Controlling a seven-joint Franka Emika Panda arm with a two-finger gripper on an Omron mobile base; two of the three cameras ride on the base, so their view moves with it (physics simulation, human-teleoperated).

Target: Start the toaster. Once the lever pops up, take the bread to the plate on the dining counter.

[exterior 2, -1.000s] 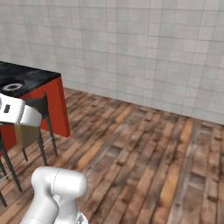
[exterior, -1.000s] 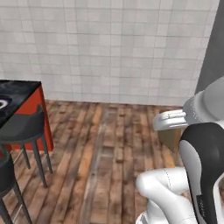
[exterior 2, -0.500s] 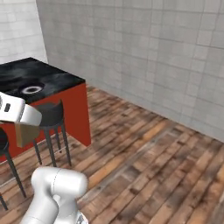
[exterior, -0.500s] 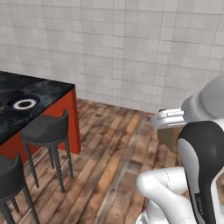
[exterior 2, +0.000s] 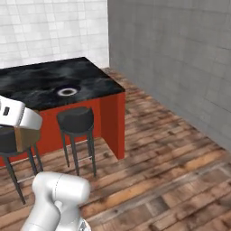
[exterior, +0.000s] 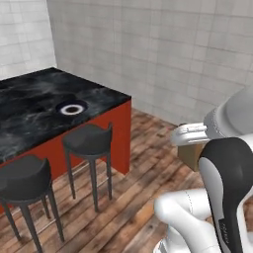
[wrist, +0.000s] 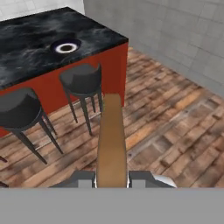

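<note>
Hand view shows the gripper (wrist: 112,180) clamped on the bread (wrist: 111,140), edge-on, its long axis pointing toward the counter (wrist: 35,48). The plate (wrist: 66,47) sits on that slab, ahead and left of the hand, beyond 2 stools (wrist: 82,78). Judging from this, the carry is about halfway done.
</note>
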